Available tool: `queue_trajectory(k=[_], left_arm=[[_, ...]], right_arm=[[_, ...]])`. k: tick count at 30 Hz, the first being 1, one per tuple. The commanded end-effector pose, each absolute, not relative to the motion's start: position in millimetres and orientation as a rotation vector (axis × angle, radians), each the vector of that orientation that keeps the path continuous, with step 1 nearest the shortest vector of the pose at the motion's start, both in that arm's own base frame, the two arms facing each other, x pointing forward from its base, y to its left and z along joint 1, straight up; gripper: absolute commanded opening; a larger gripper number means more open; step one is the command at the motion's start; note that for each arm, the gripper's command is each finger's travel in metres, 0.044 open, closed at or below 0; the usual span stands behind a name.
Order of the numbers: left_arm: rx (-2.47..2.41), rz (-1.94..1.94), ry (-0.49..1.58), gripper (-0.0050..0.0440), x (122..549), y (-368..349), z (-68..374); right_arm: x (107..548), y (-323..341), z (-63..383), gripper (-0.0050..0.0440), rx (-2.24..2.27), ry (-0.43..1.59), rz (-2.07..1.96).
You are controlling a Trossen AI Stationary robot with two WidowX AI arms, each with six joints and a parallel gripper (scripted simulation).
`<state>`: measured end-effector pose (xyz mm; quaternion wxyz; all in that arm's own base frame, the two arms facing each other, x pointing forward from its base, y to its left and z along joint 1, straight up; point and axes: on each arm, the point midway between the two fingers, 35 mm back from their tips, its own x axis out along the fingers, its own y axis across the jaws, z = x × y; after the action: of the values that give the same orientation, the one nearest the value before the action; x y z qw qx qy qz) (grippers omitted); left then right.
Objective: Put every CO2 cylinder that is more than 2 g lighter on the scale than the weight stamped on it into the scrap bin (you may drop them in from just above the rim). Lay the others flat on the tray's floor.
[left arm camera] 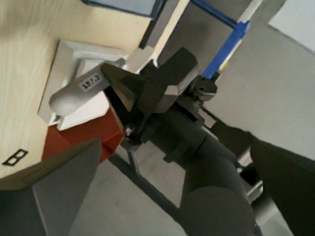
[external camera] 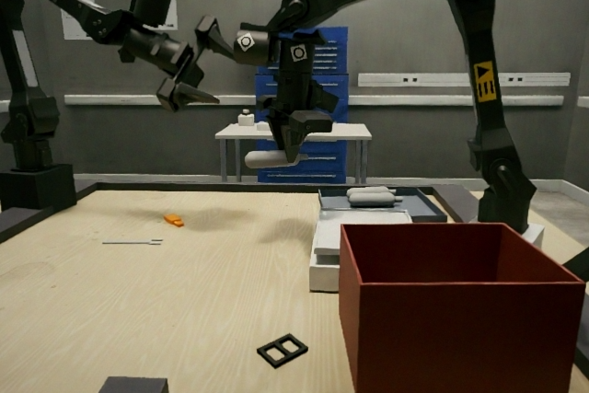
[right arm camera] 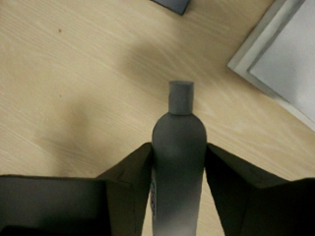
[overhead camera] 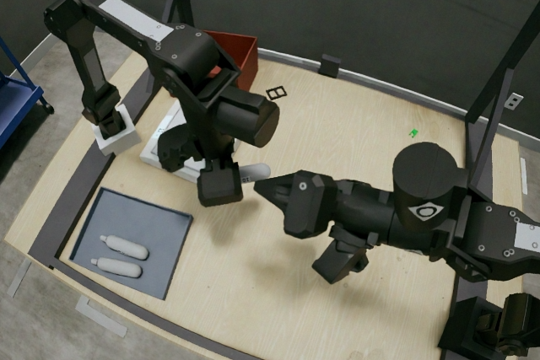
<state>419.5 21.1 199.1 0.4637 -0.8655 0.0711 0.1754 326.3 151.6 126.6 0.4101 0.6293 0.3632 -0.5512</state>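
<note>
While aloft, cylinder (overhead camera: 258, 170) (external camera: 266, 158) (left arm camera: 74, 98) (right arm camera: 179, 172) between right fingers (overhead camera: 220, 185) (external camera: 292, 153)

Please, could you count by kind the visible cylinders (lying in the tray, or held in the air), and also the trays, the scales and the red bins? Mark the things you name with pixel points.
Cylinders in the tray (overhead camera: 125, 247) (external camera: 373, 199): 2
Held cylinder (overhead camera: 258, 170) (external camera: 266, 158) (left arm camera: 71, 98) (right arm camera: 179, 172): 1
Tray (overhead camera: 135, 217) (external camera: 423, 211) (left arm camera: 128, 5) (right arm camera: 174, 4): 1
Scale (overhead camera: 150, 158) (external camera: 323, 279) (left arm camera: 51, 93) (right arm camera: 290, 64): 1
Red bin (overhead camera: 251, 60) (external camera: 466, 331) (left arm camera: 84, 135): 1
Total: 6

1. Looks like a workshop or lab: robot arms on a wood-grained tabletop (overhead camera: 348, 107) (external camera: 190, 283).
2. Blue drawer cabinet (external camera: 328, 82) behind a plain white bench (external camera: 332, 131).
3. Blue cart (overhead camera: 17, 101) on grey, concrete-like floor (overhead camera: 39, 330).
4. White outlet strips (external camera: 456, 79) along dark grey walls.
</note>
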Motion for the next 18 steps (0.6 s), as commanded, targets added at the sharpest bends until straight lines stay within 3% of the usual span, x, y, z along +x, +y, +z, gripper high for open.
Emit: queue_trajectory(k=[1, 18], left_arm=[[-1.953, 0.33, 0.172, 0.044, 410, 18, 223], [-1.229, 0.123, 0.136, 0.044, 377, 10, 268]], right_arm=[[332, 153, 139, -0.005, 1.681, 0.855, -1.466], [332, 152, 138, -0.005, 1.826, 0.705, -1.73]])
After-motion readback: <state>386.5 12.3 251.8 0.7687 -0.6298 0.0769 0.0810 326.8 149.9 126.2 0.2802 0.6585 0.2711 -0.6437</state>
